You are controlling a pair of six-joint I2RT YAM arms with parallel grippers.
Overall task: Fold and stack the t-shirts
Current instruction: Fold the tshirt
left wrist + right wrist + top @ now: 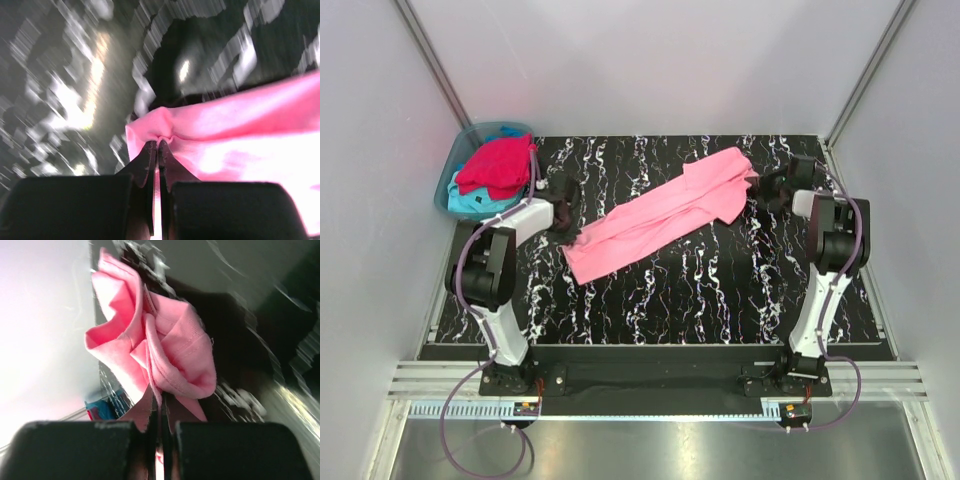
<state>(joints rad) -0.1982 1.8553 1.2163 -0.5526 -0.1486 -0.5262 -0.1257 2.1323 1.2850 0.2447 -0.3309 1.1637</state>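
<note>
Top view: pink tee [655,215] runs as a diagonal band across the counter [720,290]. The left tool [570,232] is at its near-left end and the right tool [757,182] at its far-right end. I read the two-end hold as a way to draw the cloth long and flat before any fold. I can't tell whether the middle lies on the counter or hangs just clear of it. The red tee [498,165] sits on the turquoise tee [470,203] in the tub [448,185] at the far-left corner, queued outside the work area.

Left wrist: left tool [158,145] is pinched closed on an edge of the pink tee [240,135]. The cloth puckers right at the tips, then runs off to the right looking taut. The counter [75,100] behind is blurred.

Right wrist: right tool [159,397] is clamped closed on a bunched end of the pink tee [170,345], with stitched hems showing. It looks like several layers, probably the sleeve or collar end, but I can't say which.

My call: early stage, with no fold made and nothing stacked. The right-side grip is on bunched layers, so that end may not spread evenly and could need a re-grip.
</note>
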